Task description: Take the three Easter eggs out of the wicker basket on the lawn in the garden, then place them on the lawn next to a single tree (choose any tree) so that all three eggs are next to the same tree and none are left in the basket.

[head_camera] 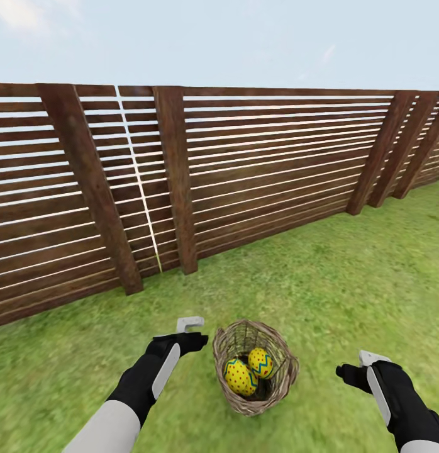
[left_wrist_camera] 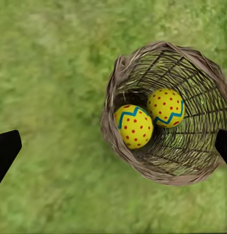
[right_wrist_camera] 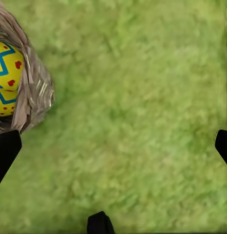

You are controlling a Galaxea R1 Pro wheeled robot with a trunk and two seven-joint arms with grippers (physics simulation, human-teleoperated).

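**Two eggs showing in basket, no grasp yet, no tree reached**

Wicker basket [head_camera: 255,368] sits on the lawn [head_camera: 345,277] between the two claws, just beside the left claw [head_camera: 189,333] and further from the right claw [head_camera: 363,363]. Inside it: a dotted egg [head_camera: 240,376] on the side nearer the robot and a second egg [head_camera: 261,362] touching it, toward the fence side. The left wrist view looks straight down on the same pair, both dotted with a zigzag band [left_wrist_camera: 165,107], pressed together on the basket floor [left_wrist_camera: 191,146]. Third egg: can't tell whether it lies under these or is already out.

Left claw is released, fingers spread, one fingertip over the grass and the other above the basket rim; holds nothing. Right claw also released and empty, over bare grass with the basket just off one fingertip [right_wrist_camera: 6,148].

Wooden slat fence [head_camera: 244,170] runs behind. Judged progress: at most one egg removed, at least two left to lift and carry to a tree.
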